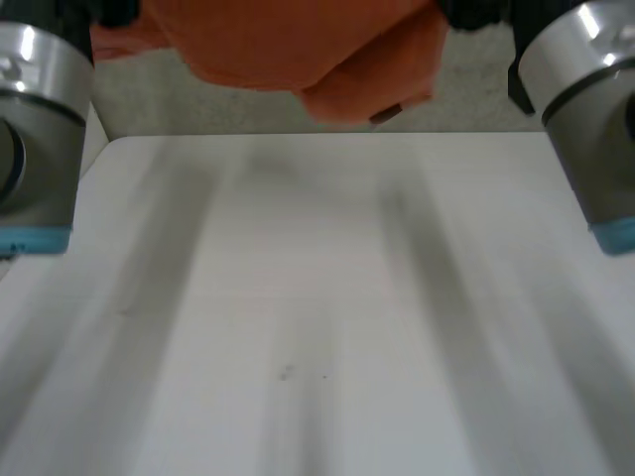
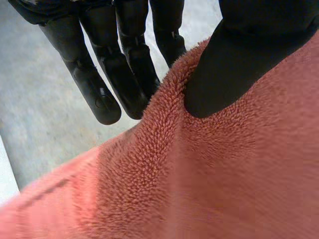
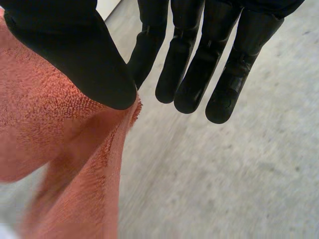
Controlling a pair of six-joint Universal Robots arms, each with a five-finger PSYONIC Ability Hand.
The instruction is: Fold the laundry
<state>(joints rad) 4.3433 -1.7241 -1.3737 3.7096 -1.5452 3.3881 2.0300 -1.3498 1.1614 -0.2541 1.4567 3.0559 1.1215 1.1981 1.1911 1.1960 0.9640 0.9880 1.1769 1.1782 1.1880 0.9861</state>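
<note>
Left hand (image 2: 239,64) and right hand (image 3: 75,55) pinch the orange towel (image 1: 288,45) aloft, upper centre, thumbs against straight fingers; next, likely spreading it on the worktop (image 1: 317,317)

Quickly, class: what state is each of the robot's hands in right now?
Left hand: shut on the orange fleecy cloth, pinched under its thumb.
Right hand: shut on the same cloth, at its edge.

My orange fleecy towel (image 1: 298,50) hangs bunched in the air high above the worktop (image 1: 317,297), its deep pile creased into folds. My left hand (image 2: 234,64) and right hand (image 3: 75,55) each pinch its edge under a thumb.
</note>
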